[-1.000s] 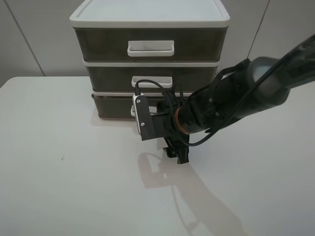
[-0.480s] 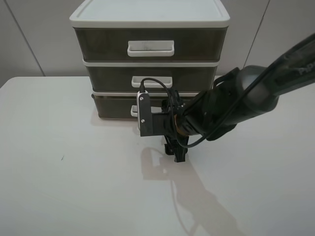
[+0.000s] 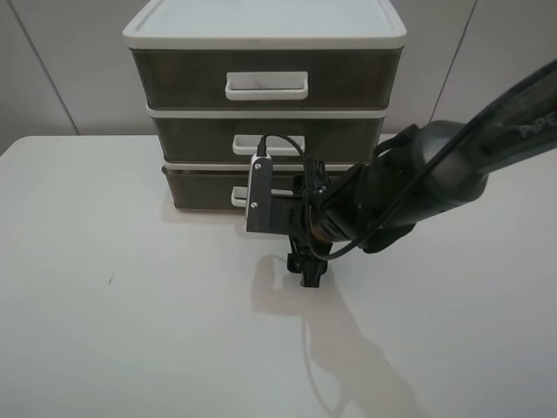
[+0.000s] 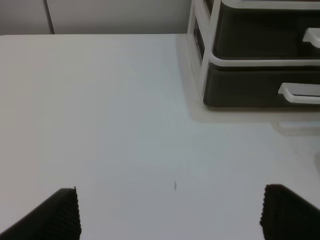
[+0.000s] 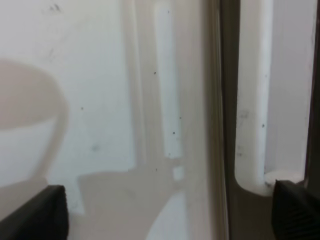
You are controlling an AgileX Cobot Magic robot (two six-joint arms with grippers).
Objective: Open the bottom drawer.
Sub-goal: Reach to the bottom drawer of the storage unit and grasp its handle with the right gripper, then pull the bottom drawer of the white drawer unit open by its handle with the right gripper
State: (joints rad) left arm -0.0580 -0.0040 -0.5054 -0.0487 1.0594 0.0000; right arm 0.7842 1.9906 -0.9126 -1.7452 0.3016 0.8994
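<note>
The bottom drawer [image 3: 198,187] is the shallowest of three smoky drawers in a white-framed unit and looks shut. My right arm hides most of it; one end of its white handle [image 3: 237,198] shows. My right gripper [image 3: 306,266] hangs low over the table just in front of it, jaws wide open and empty. In the right wrist view the handle [image 5: 252,100] lies close to one fingertip [image 5: 296,209], with the gripper [image 5: 165,215] holding nothing. My left gripper [image 4: 170,215] is open and empty over bare table, well away from the drawer [image 4: 240,90] and its handle [image 4: 300,93].
The middle drawer [image 3: 196,138] and the tall top drawer [image 3: 178,78] sit above, both shut, under a white lid [image 3: 261,22]. The unit stands at the back of the white table [image 3: 122,287]. A grey wall is behind it.
My right gripper has moved a little back and left, closer to the front of the bottom drawer. The drawers have not moved.
</note>
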